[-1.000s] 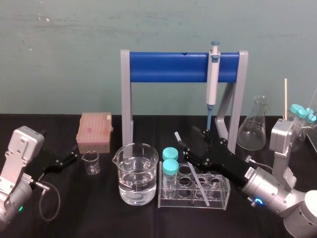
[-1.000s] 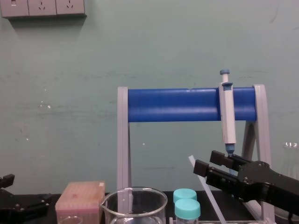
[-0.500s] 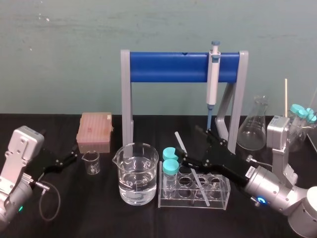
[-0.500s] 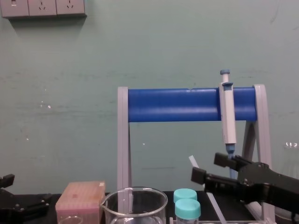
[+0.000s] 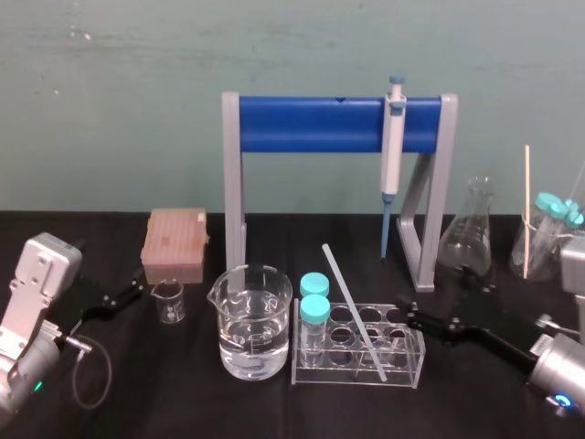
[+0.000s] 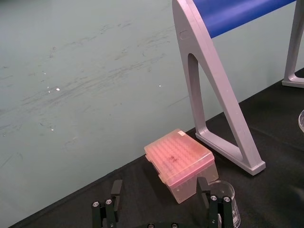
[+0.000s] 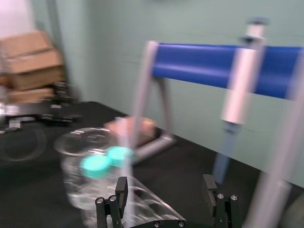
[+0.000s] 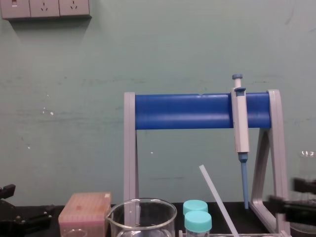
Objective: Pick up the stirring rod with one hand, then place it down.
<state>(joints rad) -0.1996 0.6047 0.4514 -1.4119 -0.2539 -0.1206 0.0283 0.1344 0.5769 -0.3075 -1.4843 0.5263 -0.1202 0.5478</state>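
The stirring rod [image 5: 352, 306] is a thin whitish glass stick. Its lower end stands in the clear tube rack [image 5: 402, 366] and its upper end leans back and to the left. It also rises beside the teal caps in the chest view [image 8: 215, 200]. My right gripper [image 5: 411, 318] is low over the table to the right of the rack, apart from the rod. Its fingers are open in the right wrist view [image 7: 164, 187] with nothing between them. My left gripper [image 5: 128, 293] is parked open at the far left [image 6: 160, 187].
A water-filled beaker [image 5: 254, 320] and two teal-capped tubes [image 5: 313, 297] stand left of the rod. A small beaker [image 5: 168, 300] and a pink tip box [image 5: 174, 242] sit near the left gripper. Behind is the blue pipette stand [image 5: 311, 123] with a pipette [image 5: 393, 146]. A flask [image 5: 469, 233] stands at the right.
My right gripper has opened off the rod and drawn back to the right, away from the rack. The rod stays leaning in the rack. The left arm has not moved.
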